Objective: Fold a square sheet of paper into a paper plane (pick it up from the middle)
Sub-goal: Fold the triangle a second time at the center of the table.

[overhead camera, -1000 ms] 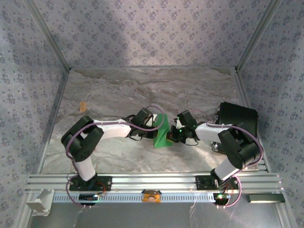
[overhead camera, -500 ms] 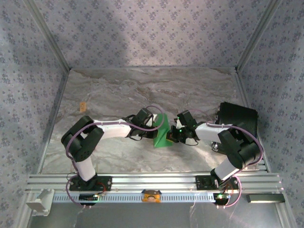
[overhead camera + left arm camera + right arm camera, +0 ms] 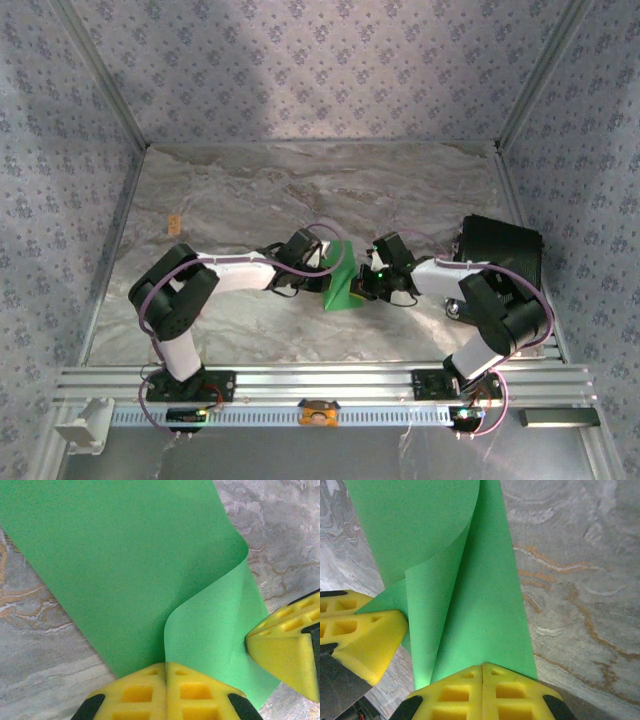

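Change, top view: none to call. The left arm [image 3: 240, 270] and right arm [image 3: 445, 272] sit exactly where they were a second ago, and the square sheet of paper [image 3: 343, 285] is still between them over the middle of the desk [image 3: 250, 200], lying mostly flat with one part curled over.
Left wrist view: the left fingers [image 3: 135, 695] are pressed together, pinching a curled-over edge of the sheet. The right fingers [image 3: 285, 655] touch the paper from the right side.
Right wrist view: the right fingers are closed tight on the sheet's near edge, where one flap overlaps another. The left fingers come in at lower left, touching the green.
Fold state: a soft rolled bend, with no sharp crease visible.
Meaning for task: probably a hold. Both pinches are steady and an early fold is shaped but not pressed flat, so the dart looks a long way off.
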Robot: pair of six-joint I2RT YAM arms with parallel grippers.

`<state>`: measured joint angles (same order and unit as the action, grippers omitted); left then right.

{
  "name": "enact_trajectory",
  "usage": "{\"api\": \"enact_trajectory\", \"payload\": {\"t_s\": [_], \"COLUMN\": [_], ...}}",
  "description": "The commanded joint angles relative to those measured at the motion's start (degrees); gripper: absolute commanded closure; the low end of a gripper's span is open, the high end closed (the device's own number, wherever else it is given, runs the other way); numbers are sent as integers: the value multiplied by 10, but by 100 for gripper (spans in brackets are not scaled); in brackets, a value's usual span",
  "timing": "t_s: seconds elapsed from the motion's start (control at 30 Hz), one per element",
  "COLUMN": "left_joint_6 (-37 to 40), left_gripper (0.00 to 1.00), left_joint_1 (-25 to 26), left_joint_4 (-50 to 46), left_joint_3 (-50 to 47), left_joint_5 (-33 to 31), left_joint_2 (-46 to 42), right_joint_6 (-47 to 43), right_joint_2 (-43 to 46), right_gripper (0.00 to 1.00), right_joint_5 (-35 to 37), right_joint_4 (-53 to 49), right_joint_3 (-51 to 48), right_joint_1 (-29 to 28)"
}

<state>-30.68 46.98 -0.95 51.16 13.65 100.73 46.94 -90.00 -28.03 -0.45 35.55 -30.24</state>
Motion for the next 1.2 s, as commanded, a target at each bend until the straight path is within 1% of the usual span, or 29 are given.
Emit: {"api": "enact_trajectory", "payload": {"t_s": [0.0, 0.63, 0.87, 1.17], "left_joint_6": [6, 0, 2, 4], "left_gripper": [95, 96, 96, 96], "left_joint_1": [-1, 0, -1, -1], "left_joint_4": [14, 9, 16, 17], "left_joint_3": [-7, -12, -3, -11], "left_joint_5": [-2, -13, 0, -6], "left_joint_2": [2, 8, 25, -3], "right_joint_6": [-5, -6, -6, -6], "right_joint_2": [-14, -13, -13, -12], "right_gripper": [94, 94, 93, 93], "right_joint_5": [19, 19, 18, 20], "right_joint_4": [-32, -35, -34, -35], "right_joint_3": [-8, -8, -8, -8], "right_joint_1": [4, 5, 4, 5]}}
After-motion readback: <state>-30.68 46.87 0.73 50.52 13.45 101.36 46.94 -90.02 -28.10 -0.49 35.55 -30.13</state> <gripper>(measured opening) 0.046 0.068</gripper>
